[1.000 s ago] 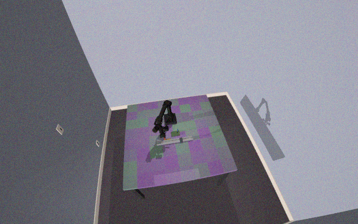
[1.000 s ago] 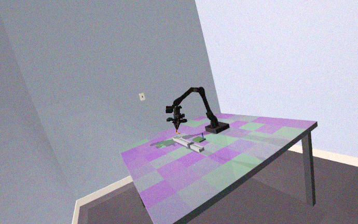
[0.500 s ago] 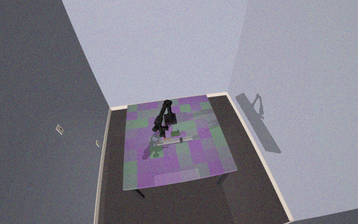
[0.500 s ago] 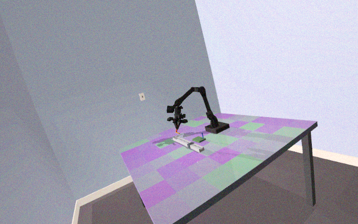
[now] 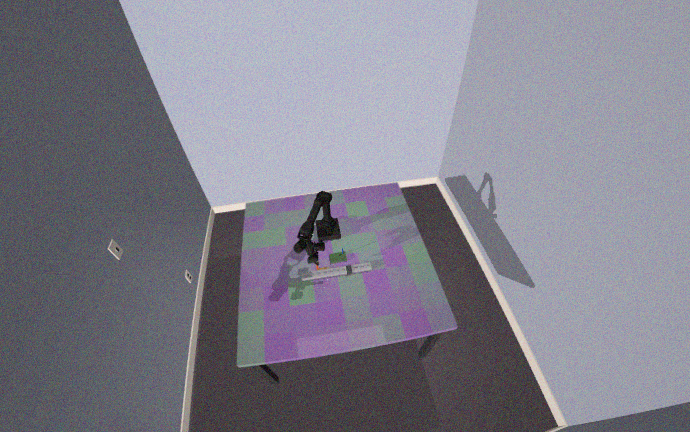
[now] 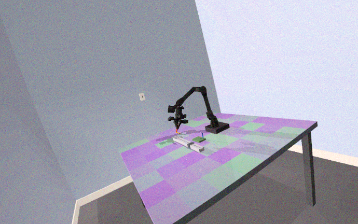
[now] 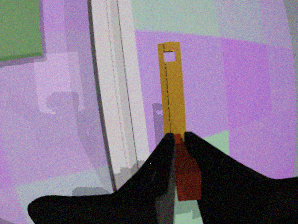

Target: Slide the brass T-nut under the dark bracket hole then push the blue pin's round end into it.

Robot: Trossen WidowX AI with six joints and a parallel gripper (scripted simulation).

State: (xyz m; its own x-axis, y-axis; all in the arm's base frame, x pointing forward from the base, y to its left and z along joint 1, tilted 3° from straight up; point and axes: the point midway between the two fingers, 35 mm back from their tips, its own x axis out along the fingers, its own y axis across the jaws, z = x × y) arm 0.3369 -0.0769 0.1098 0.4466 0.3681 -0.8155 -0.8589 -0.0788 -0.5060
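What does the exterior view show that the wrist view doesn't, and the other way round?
Only the exterior view has the dark bracket across the rail, the blue pin upright on the green tray, and the arm's base.

Only the wrist view makes out the small rectangular opening near the far end of the brass T-nut.

Both share the jaws shut on the orange handle, the aluminum rail and the green tray.

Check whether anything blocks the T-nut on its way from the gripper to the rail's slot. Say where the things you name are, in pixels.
Nothing visible stands in the way. The gripper [image 5: 317,263] [image 6: 176,129] [image 7: 178,139] holds the T-nut [image 7: 173,90] by its handle [image 7: 188,177], beside the aluminum rail [image 5: 325,273] [image 6: 180,140] [image 7: 107,75]. The green tray [image 5: 338,257] [image 6: 198,139] [image 7: 20,27] lies across the rail, off that path.
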